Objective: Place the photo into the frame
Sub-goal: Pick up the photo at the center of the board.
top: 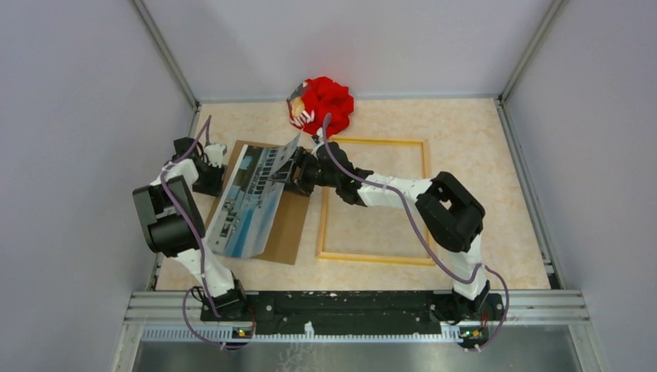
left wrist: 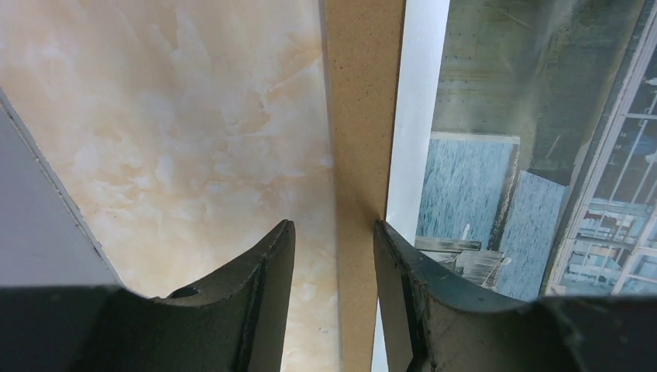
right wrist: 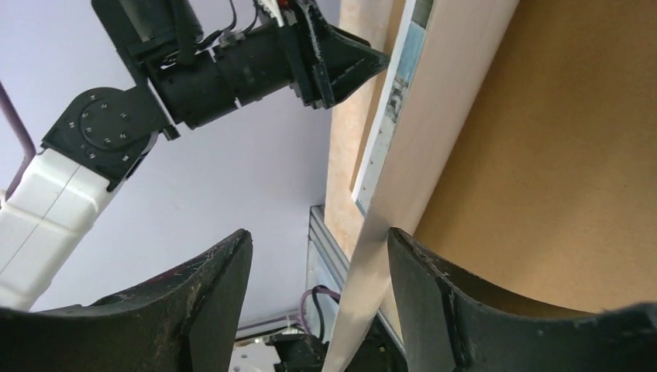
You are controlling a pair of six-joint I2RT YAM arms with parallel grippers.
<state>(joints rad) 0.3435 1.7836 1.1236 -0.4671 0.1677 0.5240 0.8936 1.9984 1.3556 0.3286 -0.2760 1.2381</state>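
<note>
- Right fingers (right wrist: 209, 310) fill the bottom of your wrist view. They're apart, nothing clamped. The photo (top: 248, 201) runs its edge up through the gap and leans on 1 finger only; the other is clear of it.
- Agree. Left fingers (left wrist: 263, 294) are apart too. 1 sits over bare bench (top: 480, 194), 1 over the photo's white border, with a strip of the backing board (top: 287, 232) in the gap. No pinch that I can see.
- Photo location: on the brown board, left of the frame (top: 372, 257). It's tilted, far right corner up at your right fingers, near edge down.
- Frame lies flat on the bench, just beside the board.
- My read of the step: you're securing the photo for the carry. Close on the border only. If the board comes along, you're lifting 2 sheets.
- Get the right pinch firm before you raise it. It looks like a big thin sheet, so I'd expect sag in the middle. Carry it level, then lower it square into the opening.
- Pose: right arm (top: 387, 190) is stretched low and left from its base, forearm crossing the frame's left rail. It has to come off there before you set down.
- Left arm (top: 166, 217) is folded by the left wall, elbow high, wrist at the photo's far left edge. The red ruffled thing (top: 329, 101) sits near the frame's far left corner, so mind it.
</note>
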